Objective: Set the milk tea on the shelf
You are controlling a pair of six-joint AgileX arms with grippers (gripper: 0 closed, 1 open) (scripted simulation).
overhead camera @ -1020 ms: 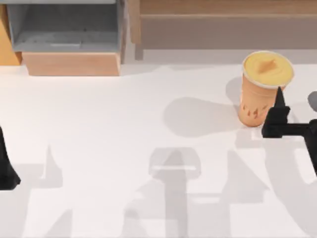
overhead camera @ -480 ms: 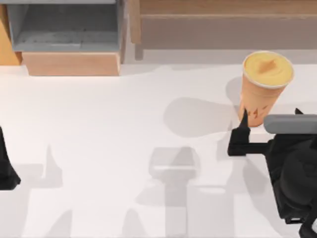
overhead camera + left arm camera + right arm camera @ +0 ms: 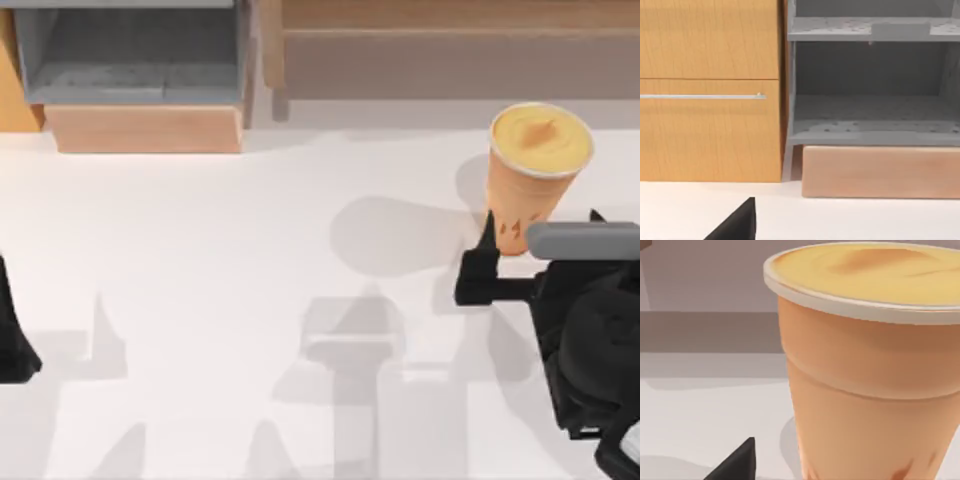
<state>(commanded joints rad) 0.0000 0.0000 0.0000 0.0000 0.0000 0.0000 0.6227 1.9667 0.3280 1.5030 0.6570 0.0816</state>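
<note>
The tapered orange-tan milk tea cup (image 3: 530, 175) stands upright on the white surface (image 3: 250, 260) near its right edge, open room leftward, the wide light-brown wooden shelf (image 3: 450, 45) behind. The right gripper (image 3: 540, 240), jaws apart, flanks the cup's base. The left gripper (image 3: 12, 330) rests at the left edge; I cannot tell its jaws.

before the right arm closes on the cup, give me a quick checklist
1. Cup upright on the table: ok.
2. Right gripper at the cup's base, jaws open: ok.
3. Both fingers astride the cup: cannot tell, the far one is mostly hidden.
4. Grasp height suits a tapered cup: cannot tell, looks low.
5. Shelf board free behind the cup: ok.
6. Left gripper parked at the table's left edge, out of the way: ok.
</note>
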